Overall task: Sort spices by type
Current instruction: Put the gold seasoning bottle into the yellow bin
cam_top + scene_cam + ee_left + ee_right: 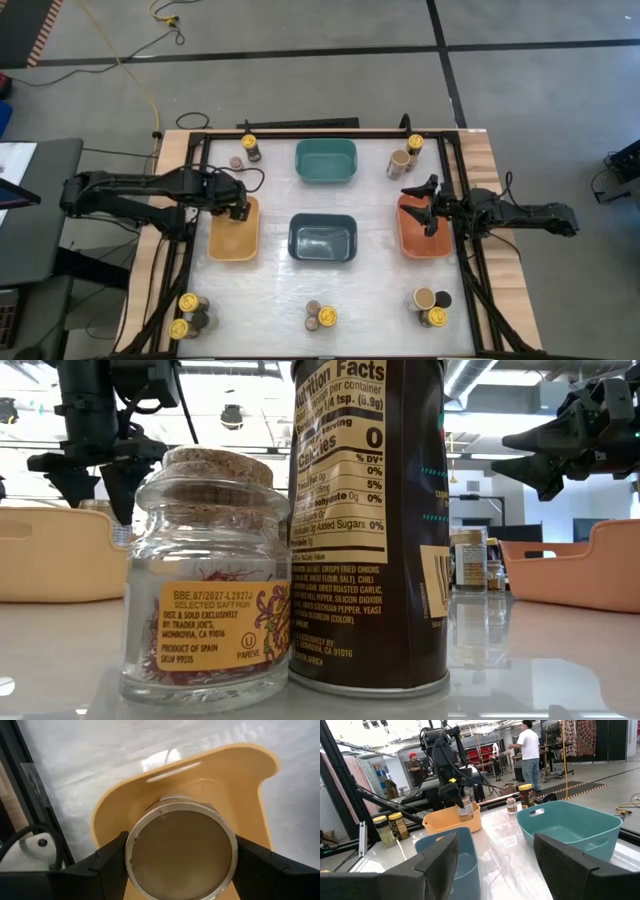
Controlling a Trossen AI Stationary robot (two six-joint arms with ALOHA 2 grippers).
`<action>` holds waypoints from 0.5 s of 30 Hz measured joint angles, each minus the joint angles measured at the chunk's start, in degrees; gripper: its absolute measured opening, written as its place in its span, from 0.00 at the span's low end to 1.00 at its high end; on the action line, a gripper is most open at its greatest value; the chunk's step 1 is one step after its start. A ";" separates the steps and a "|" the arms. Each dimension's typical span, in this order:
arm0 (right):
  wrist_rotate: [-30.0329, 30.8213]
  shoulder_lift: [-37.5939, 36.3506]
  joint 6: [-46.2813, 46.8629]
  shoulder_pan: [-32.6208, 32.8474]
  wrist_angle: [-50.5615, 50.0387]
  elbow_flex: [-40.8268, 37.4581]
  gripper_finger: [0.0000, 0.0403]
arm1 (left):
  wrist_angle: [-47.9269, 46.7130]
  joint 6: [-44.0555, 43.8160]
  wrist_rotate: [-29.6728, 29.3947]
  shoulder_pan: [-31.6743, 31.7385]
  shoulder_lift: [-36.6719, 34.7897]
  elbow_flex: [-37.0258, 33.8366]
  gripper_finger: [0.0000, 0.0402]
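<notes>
I'm holding a round tan-topped jar (181,848) in the left tool (181,865) above the yellow bin (150,800); right tool (495,855) gaping, empty

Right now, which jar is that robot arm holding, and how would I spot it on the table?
Find the yellow bin on the table's left side. The left gripper hangs over it, shut on a jar with a wide tan top and a metal rim. Unlike the other jars, which stand in clusters near the table's edges, this one is off the table, clamped between two dark fingers.
</notes>
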 joint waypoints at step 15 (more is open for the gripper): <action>-0.02 0.01 0.00 0.01 0.00 -0.02 0.71 | 0.22 -1.76 -0.48 0.02 -0.02 -0.02 0.78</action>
